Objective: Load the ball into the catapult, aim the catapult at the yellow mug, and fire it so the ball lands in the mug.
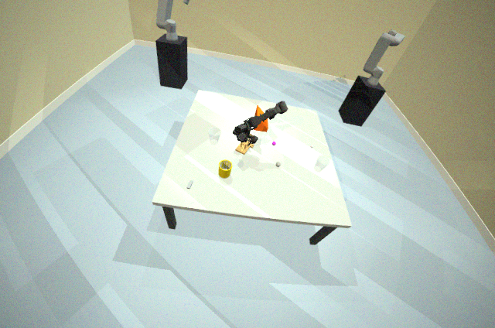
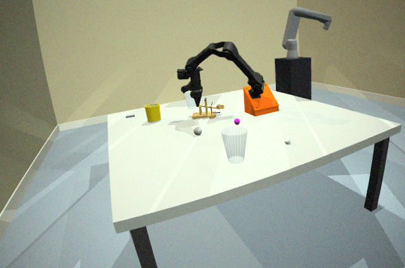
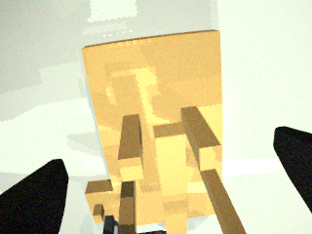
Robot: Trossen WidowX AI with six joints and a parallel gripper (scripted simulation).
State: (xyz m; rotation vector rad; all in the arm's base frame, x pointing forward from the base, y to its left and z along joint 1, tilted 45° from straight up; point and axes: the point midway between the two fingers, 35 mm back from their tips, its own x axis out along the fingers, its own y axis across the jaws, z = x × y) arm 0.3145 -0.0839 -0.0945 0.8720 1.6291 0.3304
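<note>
The wooden catapult stands on the table, its throwing arm pointing away from the yellow mug in the exterior view. My gripper is open and empty just above the catapult, its fingers wide apart on either side of the uprights in the wrist view. The yellow mug stands upright. A purple ball and a grey ball lie on the table. I see no ball in the catapult, though its cup is small in view.
An orange wedge-shaped stand is by the arm's base. A clear cup stands near one edge, another beyond the catapult. A small white ball and a flat grey piece lie on the table.
</note>
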